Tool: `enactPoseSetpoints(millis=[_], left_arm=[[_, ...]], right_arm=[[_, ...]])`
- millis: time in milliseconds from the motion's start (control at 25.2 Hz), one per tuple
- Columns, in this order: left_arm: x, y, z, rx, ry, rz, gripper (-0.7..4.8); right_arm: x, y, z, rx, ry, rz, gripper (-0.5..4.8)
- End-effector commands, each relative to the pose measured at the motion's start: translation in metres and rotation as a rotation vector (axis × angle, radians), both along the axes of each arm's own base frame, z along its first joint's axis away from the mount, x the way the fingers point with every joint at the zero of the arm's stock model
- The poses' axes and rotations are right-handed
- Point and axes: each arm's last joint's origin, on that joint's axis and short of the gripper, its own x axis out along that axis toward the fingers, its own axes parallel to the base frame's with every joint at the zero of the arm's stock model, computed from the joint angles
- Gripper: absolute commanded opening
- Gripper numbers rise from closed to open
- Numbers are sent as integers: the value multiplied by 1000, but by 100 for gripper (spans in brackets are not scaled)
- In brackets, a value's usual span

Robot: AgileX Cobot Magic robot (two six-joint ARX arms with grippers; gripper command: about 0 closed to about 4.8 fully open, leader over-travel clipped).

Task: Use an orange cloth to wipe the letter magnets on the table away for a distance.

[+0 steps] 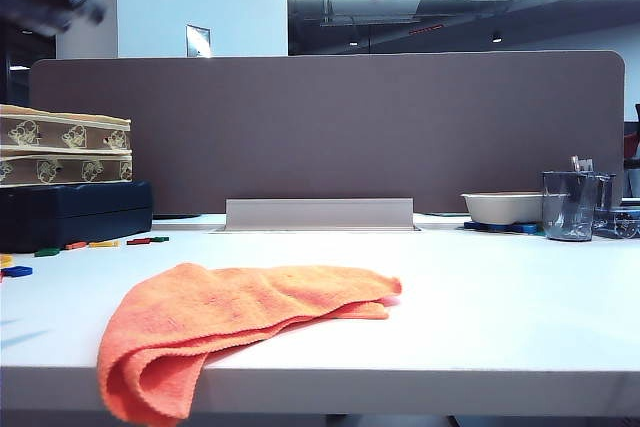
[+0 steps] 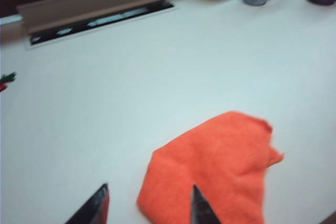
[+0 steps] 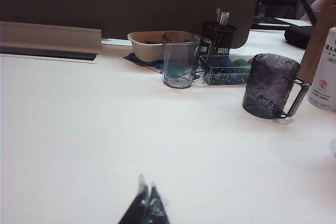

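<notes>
Left hand (image 2: 149, 203) apart above orange cloth (image 2: 215, 171); right hand (image 3: 146, 205) together; letter magnets (image 1: 95, 244) mostly exterior-only.

1. Exterior camera sits low at the desk (image 1: 480, 317) front edge, looking level toward the partition (image 1: 330, 127).
2. Left wrist camera hovers above, angled down over the orange cloth (image 2: 220, 171), shared with the exterior view.
3. Right wrist camera rides low, facing the cups (image 3: 181, 59).
</notes>
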Motion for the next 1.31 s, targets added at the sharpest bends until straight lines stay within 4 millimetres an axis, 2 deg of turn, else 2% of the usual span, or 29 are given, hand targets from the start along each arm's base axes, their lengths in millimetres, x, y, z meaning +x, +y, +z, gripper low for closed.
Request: enactPoseSetpoints(millis=[40,238,357,675,1310], left_arm=[[-6,7,-9,-14,-25,20,192],[-16,16,-38,-13,-32,43,191],[-24,21,-65,-69,-25,61,190],[-28,24,-85,-131,-87,63,183],[-26,23,-113,-103,-49,68,183]], right_arm=[[0,0,-1,1,-13,-1,-5],[0,0,-1,0,-13,-1,-5],[0,0,-1,0,-12,-1,-5],[0,0,-1,0,-13,-1,-5],[0,0,-1,1,-13,-1,-5]])
